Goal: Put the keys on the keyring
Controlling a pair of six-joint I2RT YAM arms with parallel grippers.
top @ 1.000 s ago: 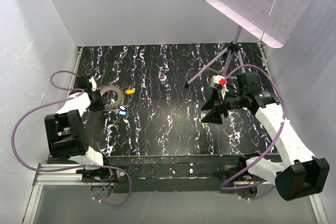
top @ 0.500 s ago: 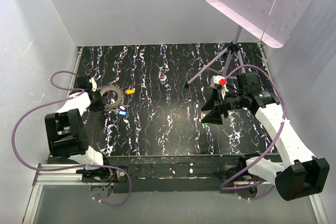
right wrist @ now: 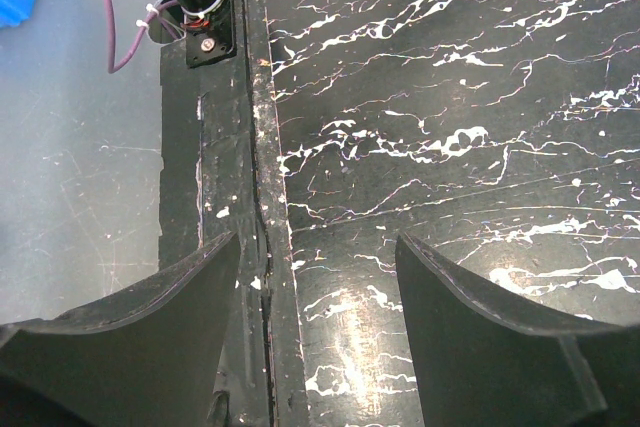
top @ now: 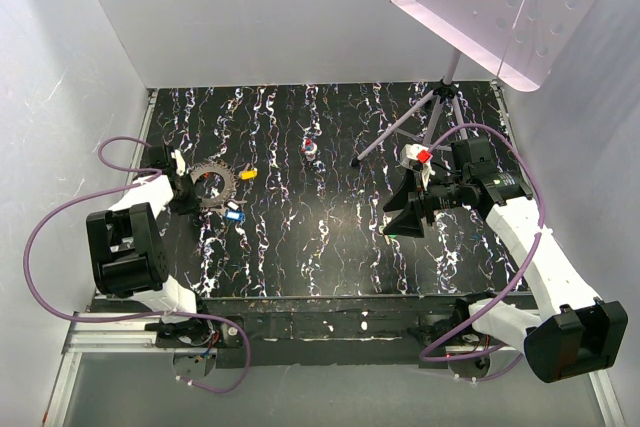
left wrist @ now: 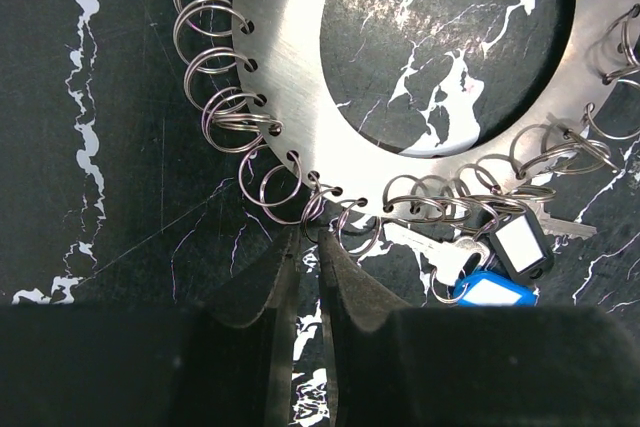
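On the black marbled table (top: 330, 247), little has changed. The left gripper (left wrist: 308, 232) has shifted only slightly and stays pinched nearly shut on one wire loop (left wrist: 315, 209) of the keyring (left wrist: 290, 67), far left. The right gripper (right wrist: 318, 240) hangs wide open, empty. Two keys lie at the loops, a blue key (left wrist: 490, 290) and a black-framed key (left wrist: 520, 244). One yellow key (top: 248, 174) lies loose nearby.
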